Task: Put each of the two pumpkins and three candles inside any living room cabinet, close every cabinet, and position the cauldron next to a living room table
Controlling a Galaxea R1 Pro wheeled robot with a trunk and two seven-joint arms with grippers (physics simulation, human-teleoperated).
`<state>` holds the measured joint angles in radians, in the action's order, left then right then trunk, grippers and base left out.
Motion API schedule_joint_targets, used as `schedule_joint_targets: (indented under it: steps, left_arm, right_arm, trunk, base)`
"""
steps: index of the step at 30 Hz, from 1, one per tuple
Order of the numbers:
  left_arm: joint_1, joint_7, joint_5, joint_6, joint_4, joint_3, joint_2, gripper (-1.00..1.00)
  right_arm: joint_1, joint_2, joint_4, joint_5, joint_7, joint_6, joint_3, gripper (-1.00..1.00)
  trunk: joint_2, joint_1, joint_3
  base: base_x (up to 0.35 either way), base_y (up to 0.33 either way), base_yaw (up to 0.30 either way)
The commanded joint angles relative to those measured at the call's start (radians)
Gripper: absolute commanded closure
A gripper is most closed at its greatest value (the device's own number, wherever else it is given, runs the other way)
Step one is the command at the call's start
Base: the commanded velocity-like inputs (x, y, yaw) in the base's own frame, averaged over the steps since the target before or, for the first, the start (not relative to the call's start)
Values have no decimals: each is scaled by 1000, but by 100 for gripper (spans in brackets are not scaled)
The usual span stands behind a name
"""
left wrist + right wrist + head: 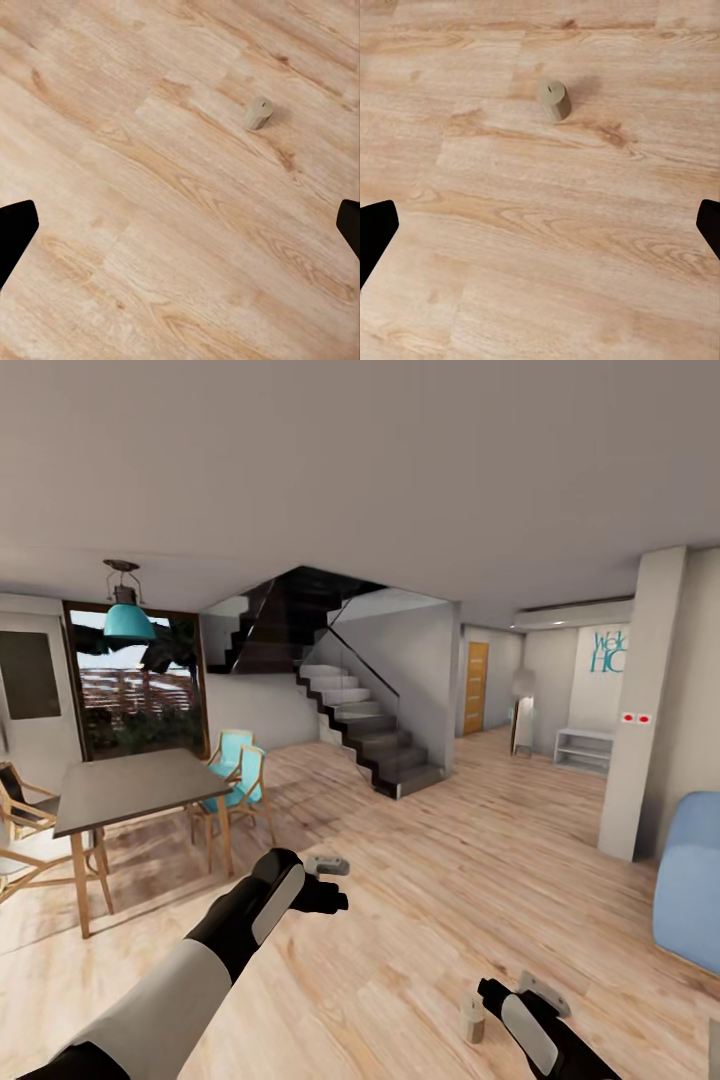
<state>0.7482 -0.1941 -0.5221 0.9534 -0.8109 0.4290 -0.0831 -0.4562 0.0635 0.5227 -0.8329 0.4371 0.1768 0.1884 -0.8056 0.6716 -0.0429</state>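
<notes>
Tan-beige candle (554,100) on pale honey wood-grain floor (450,880), teal pendant lamp (128,622), turquoise-cushioned chairs (240,772), grey-brown dining table (130,785), dark staircase (350,720), pale-blue sofa (690,880), orange door (476,687), white walls (420,660)

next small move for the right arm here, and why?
Probably lower the right gripper toward the small tan cylindrical candle standing on the light wood floor: its fingers are spread wide, empty, and the candle lies just ahead.
</notes>
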Motion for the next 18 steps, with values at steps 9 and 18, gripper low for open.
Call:
schedule_joint_targets:
  steps: [9,18]
  left_arm:
    - [1,-10,-10,2,-1,2,0,-100]
    - [0,-10,-10,3,-1,2,0,-100]
  right_arm:
    - [-1,1,2,-5,8,4,9,-100]
    - [-1,1,2,-5,8,4,10,-100]
  trunk:
    - [0,1,0]
    - [0,1,0]
  base:
    - [291,-68,0]
    - [322,-4,-80]
